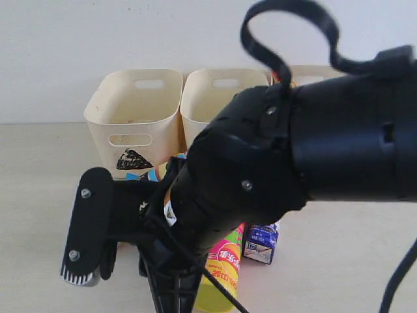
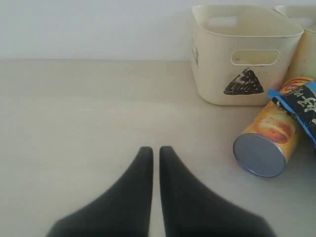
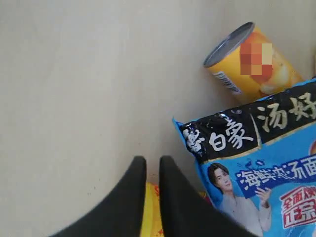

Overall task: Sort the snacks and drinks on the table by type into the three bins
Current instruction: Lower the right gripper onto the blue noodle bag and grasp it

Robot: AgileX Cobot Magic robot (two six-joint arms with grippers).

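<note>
Left claw (image 2: 155, 149) is clenched and empty, the yellow-red tube (image 2: 271, 133) lying ahead to one side. Right claw (image 3: 153, 160) is almost clenched, empty; the blue bag (image 3: 256, 168) crowds alongside it.

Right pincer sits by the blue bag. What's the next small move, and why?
Probably open the right pincer wider: its jaws stand almost together, holding nothing, just beside a corner of the blue-white-black bag. It needs a gap before sliding over that edge to grip.

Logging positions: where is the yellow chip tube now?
Left wrist view: the yellow chip tube lies on its side in front of the triangle bin, the blue bag overlapping it.
</note>
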